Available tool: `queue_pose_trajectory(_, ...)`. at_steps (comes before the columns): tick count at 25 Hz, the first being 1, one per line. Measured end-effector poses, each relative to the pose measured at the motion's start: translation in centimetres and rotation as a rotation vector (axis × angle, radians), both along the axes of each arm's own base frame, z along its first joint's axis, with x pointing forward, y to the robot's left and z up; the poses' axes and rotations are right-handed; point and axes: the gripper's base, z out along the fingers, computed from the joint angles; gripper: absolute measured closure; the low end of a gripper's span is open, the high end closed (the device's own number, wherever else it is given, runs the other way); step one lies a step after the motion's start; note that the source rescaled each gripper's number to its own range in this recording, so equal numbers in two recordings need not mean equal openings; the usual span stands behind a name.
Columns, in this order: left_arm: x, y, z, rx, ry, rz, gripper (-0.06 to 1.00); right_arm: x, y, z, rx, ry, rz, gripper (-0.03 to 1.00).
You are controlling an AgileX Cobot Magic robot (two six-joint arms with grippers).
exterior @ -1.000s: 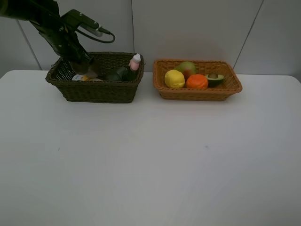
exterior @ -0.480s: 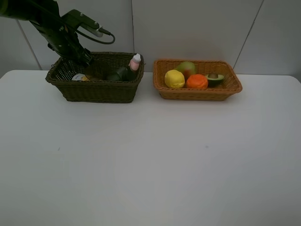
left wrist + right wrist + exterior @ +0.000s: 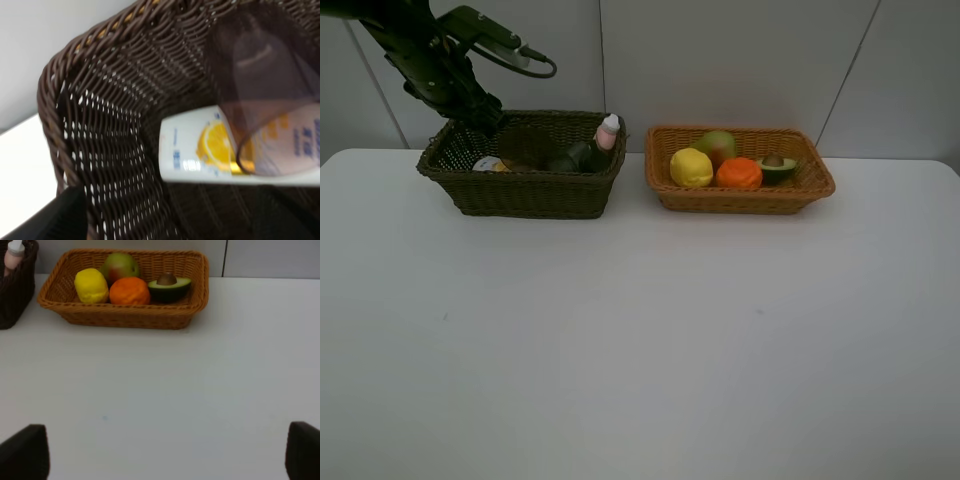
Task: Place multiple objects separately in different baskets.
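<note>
In the dark basket [image 3: 525, 165], at the far left of the table, lies the white bottle [image 3: 235, 152] with an orange picture on its label, and the translucent cup [image 3: 260, 95] rests over it; both are seen clearly only from the left wrist camera. The pink bottle [image 3: 608, 131] leans in the right end of this basket, with the dark green bottle [image 3: 578, 157] just beside it. The orange-tan basket [image 3: 740, 195] stands to the right, close to the dark one but not touching, and it holds the lemon [image 3: 691, 167], the orange [image 3: 739, 173], the mango [image 3: 717, 146] and the avocado half [image 3: 777, 167]. The left gripper [image 3: 485, 118] hangs above the far left corner of the dark basket, its jaws apart and holding nothing. The right gripper [image 3: 165, 452] stands wide and empty over bare table. The table [image 3: 640, 340] is plain white, and behind it is a pale wall [image 3: 740, 60] of panels with thin seams.
</note>
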Motion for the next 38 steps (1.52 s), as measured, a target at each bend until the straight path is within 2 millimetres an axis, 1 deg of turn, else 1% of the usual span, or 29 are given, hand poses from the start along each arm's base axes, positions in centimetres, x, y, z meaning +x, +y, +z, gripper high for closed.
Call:
queue_pose_trajectory(2, -1.2, 0.0, 0.8, -0.009, 0.004, 0.001, 0.05, 0.0, 0.0, 0.0, 0.000, 0.000, 0.000, -0.03)
queue_pose_trajectory(5, -3.4, 0.4, 2.2, -0.029, 0.000, 0.008, 0.05, 0.0, 0.0, 0.0, 0.000, 0.000, 0.000, -0.03)
queue_pose_trajectory(6, -4.2, 0.5, 2.4, -0.034, 0.007, 0.010, 0.05, 0.0, 0.0, 0.0, 0.000, 0.000, 0.000, -0.03)
queue_pose_trajectory(9, -7.0, 1.0, 3.5, -0.057, 0.016, 0.023, 0.05, 0.0, 0.0, 0.0, 0.000, 0.000, 0.000, -0.03)
queue_pose_trajectory(12, -10.1, 1.6, 4.1, -0.075, 0.047, 0.039, 0.05, 0.0, 0.0, 0.0, 0.000, 0.000, 0.000, -0.03)
queue_pose_trajectory(20, -18.6, 3.2, 5.1, -0.122, 0.118, 0.087, 0.05, 0.0, 0.0, 0.0, 0.000, 0.000, 0.000, -0.03)
queue_pose_trajectory(27, -25.9, 4.4, 6.5, -0.193, 0.105, 0.114, 0.05, 0.0, 0.0, 0.0, 0.000, 0.000, 0.000, -0.03)
queue_pose_trajectory(30, -28.6, 5.0, 6.9, -0.209, 0.087, 0.114, 0.05, 0.0, 0.0, 0.0, 0.000, 0.000, 0.000, -0.03)
queue_pose_trajectory(34, -31.9, 5.7, 6.8, -0.228, 0.038, 0.108, 0.05, 0.0, 0.0, 0.0, 0.000, 0.000, 0.000, -0.03)
queue_pose_trajectory(38, -34.4, 6.2, 6.3, -0.251, -0.029, 0.100, 0.05, 0.0, 0.0, 0.0, 0.000, 0.000, 0.000, -0.03)
